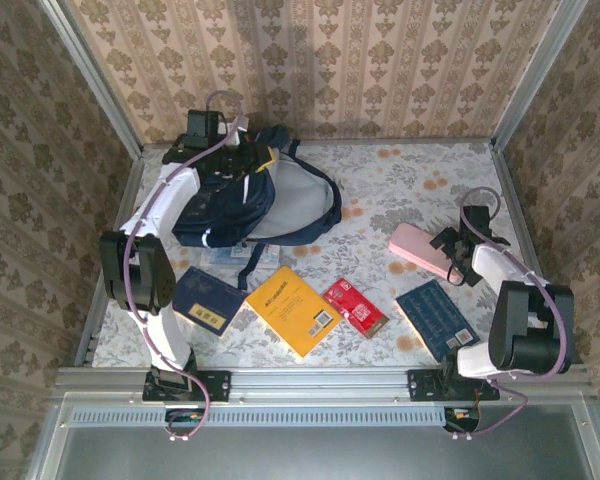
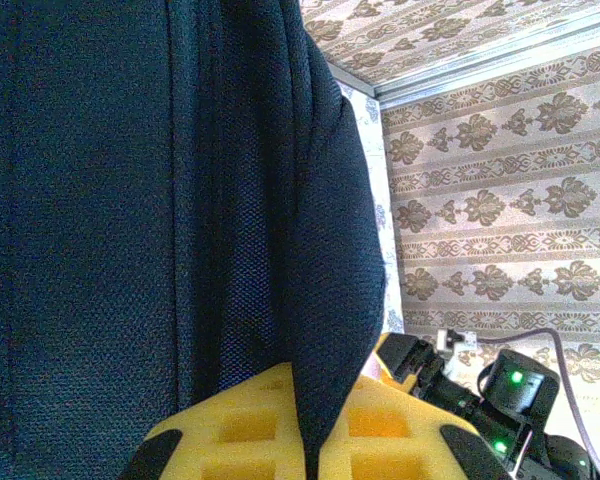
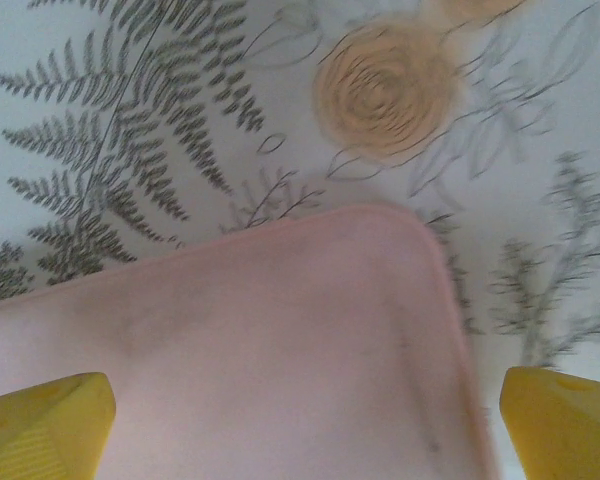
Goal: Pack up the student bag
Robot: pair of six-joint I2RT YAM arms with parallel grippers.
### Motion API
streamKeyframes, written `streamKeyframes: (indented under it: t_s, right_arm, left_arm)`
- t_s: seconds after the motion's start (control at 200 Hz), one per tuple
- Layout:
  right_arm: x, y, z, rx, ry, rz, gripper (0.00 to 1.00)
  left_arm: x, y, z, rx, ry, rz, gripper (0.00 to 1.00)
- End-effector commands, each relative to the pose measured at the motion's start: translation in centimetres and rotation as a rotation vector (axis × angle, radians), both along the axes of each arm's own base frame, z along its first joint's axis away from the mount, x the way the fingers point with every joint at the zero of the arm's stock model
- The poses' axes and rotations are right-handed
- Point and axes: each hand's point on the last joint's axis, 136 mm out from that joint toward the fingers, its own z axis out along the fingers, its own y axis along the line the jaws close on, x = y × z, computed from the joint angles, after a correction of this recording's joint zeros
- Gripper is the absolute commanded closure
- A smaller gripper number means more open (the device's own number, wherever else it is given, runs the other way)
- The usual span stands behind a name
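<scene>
student bag (image 1: 230,205): far left of counter (image 1: 400,190), main compartment gaping.
left gripper (image 2: 305,440): clenched on student bag fabric.
right gripper (image 3: 305,430): released, fingers astride pink case (image 3: 280,320).

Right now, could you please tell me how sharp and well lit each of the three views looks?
Top external view: evenly lit and fairly sharp, the student bag clearly outlined. Left wrist view: the bag's dark weave is crisp at close range, the wallpaper behind much brighter. Right wrist view: blurred, the pink case and tablecloth print smeared.
</scene>
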Motion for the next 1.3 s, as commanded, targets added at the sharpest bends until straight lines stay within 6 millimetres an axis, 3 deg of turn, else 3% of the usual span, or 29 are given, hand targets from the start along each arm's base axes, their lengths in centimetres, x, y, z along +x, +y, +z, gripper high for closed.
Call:
streamKeyframes:
  t_s: [0.0,0.27,0.36,0.39,0.53,0.695,0.82,0.93,1.065,1.145,1.295]
  right_arm:
    - [1.2,3.2,-0.4,0.144,-0.067,0.06,0.0]
    - [0.9,12.8,0.8,0.206,-0.077,0.428,0.03]
    - [0.1,14.2,1.2,0.167,-0.049,0.54,0.04]
    - [0.0,14.5,2.4,0.157,-0.081,0.575,0.04]
    - [-1.2,14.3,3.7,0.115,-0.056,0.645,0.04]
    - [-3.3,10.0,4.1,-0.054,0.035,0.488,0.02]
    - [-3.4,9.0,4.6,-0.079,0.0,0.427,0.03]
    - [-1.5,8.6,5.4,-0.105,-0.018,0.422,0.02]
    - [4.5,9.1,7.1,-0.172,-0.125,0.514,0.01]
    - [7.7,10.4,6.0,-0.103,-0.102,0.581,0.01]
    - [10.9,10.9,5.1,-0.091,-0.075,0.626,0.0]
  left_arm:
    - [-0.5,-0.2,3.8,-0.054,-0.095,-0.02,1.0]
    - [-0.5,-0.1,3.9,-0.055,-0.101,-0.021,1.0]
    - [-0.5,-0.1,3.8,-0.051,-0.102,-0.02,1.0]
    - [-0.5,-0.1,3.7,-0.051,-0.1,-0.02,1.0]
    - [-0.4,-0.1,3.6,-0.051,-0.096,-0.019,1.0]
    - [-0.4,-0.1,3.6,-0.05,-0.095,-0.017,1.0]
    - [-0.4,0.0,3.6,-0.049,-0.094,-0.014,1.0]
    - [-0.5,-0.1,3.5,-0.05,-0.092,-0.014,1.0]
    - [-0.5,-0.3,3.4,-0.052,-0.09,-0.021,1.0]
    - [-0.6,-0.3,3.3,-0.046,-0.089,-0.022,1.0]
    - [-0.6,-0.3,3.7,-0.052,-0.097,-0.025,1.0]
